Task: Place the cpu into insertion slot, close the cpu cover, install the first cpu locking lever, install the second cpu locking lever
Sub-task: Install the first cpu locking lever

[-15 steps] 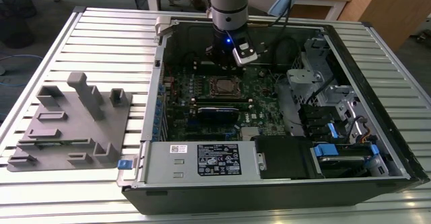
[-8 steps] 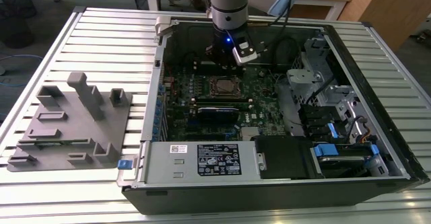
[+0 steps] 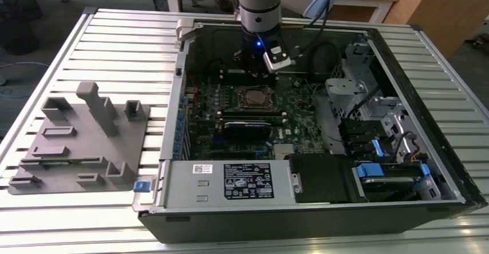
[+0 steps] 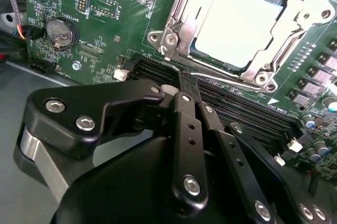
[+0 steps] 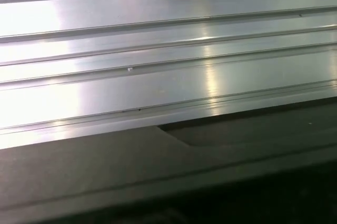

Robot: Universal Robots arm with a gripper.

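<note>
The cpu (image 4: 237,24) lies flat in the insertion slot (image 3: 238,98) on the green board, its pale metal top showing through the cutout of the cpu cover (image 4: 181,8). The cover lies down over the chip. A thin silvery locking lever (image 4: 226,81) runs along the socket's side nearest the gripper. My gripper (image 4: 182,79) is shut, its black fingers (image 4: 187,129) pressed together, and the tips sit right at that lever's end; whether they touch it I cannot tell. In the exterior view the gripper (image 3: 251,71) hangs inside the case just beyond the socket.
Long black memory slots (image 4: 247,113) run between the gripper and the socket. A coin battery (image 4: 58,30) sits on the board. A black card (image 3: 246,129), drive cages (image 3: 367,122) and the case walls hem the board in. A grey fixture tray (image 3: 77,145) lies on the slatted table (image 5: 158,50).
</note>
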